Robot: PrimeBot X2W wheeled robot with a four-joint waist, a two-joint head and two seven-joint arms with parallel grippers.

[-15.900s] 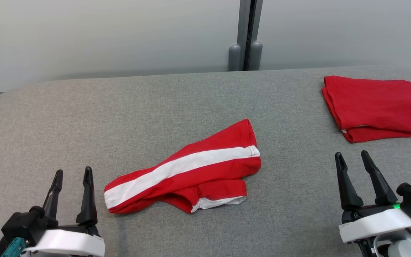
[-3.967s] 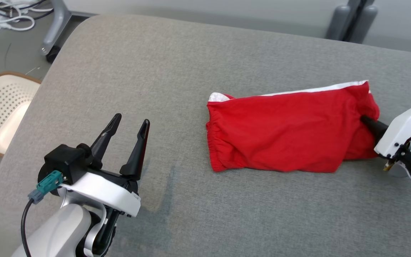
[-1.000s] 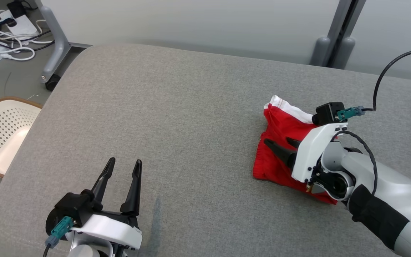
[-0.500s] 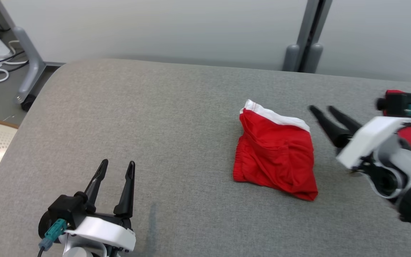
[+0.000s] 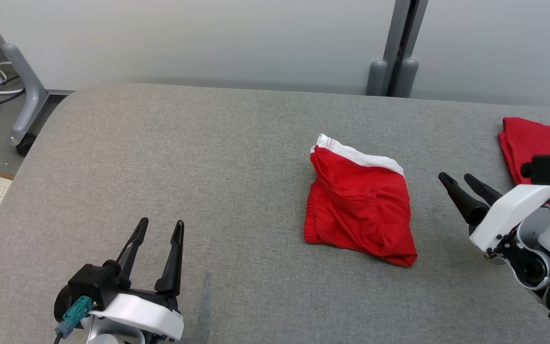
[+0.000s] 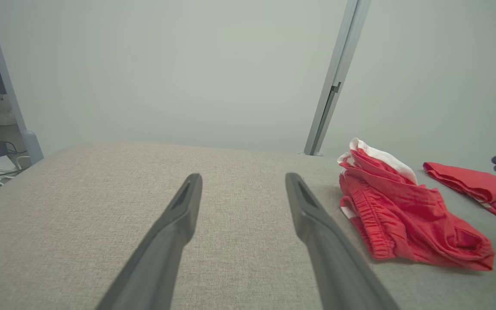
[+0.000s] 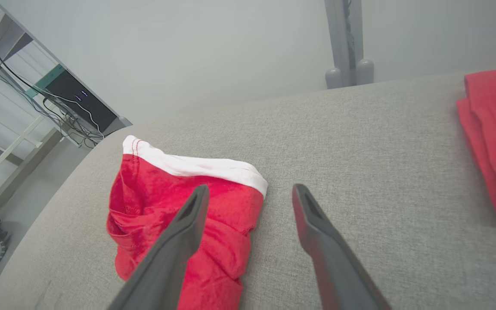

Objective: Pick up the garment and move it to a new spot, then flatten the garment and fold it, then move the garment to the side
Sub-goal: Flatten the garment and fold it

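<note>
The right jaws have drawn back off the garment (image 5: pixel 358 210) and stand apart just right of it; the left jaws are apart too. The garment lies folded on the grey fabric worktop (image 5: pixel 208 157), with a pale wall (image 5: pixel 208 43) behind it.

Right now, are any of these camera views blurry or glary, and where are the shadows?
Head view: sharp, even soft light, no glare, a faint shadow under the red garment on the grey table. Left wrist view: the jaws of the left gripper look soft, the garment sharper. Right wrist view: the table edge curves and tilts from the wide lens, no glare.
</note>
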